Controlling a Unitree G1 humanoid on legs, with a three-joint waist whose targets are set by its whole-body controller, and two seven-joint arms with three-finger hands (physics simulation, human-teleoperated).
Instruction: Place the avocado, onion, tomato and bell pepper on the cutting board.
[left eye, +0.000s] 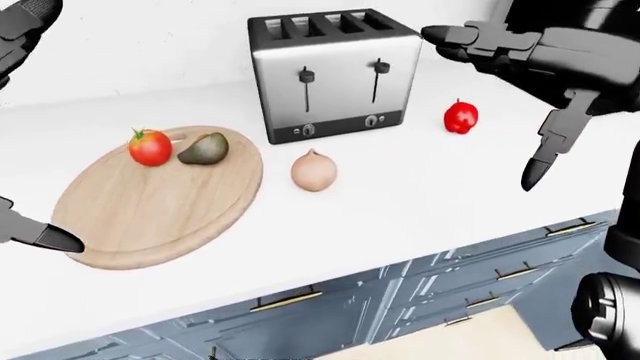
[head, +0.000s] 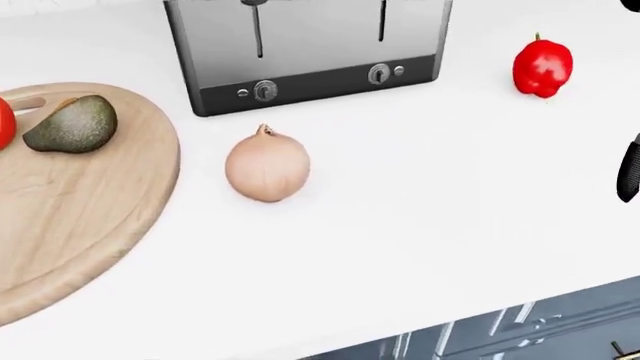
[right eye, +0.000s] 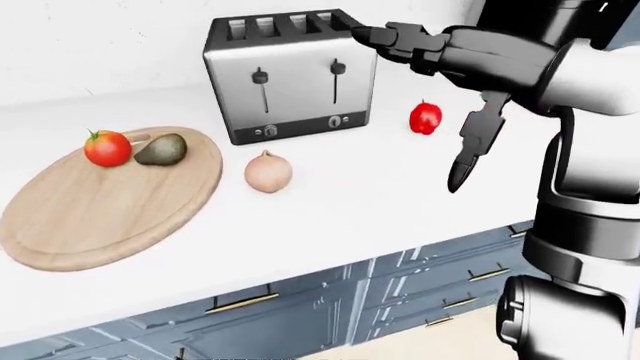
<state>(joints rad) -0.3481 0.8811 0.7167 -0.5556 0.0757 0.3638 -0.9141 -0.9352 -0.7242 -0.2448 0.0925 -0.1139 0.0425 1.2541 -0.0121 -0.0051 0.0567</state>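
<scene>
White bench (left eye: 400, 202) carries the onion (head: 267, 164) just beside the cutting board (left eye: 160, 202), so the empty, open-fingered right robot hand (right eye: 450, 67) should descend over it and close evenly

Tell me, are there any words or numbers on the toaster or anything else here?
None can be read.
The toaster shows only two plain knobs, small buttons and levers, with no readable markings.
The cutting board, onion and bell pepper carry no labels.
</scene>
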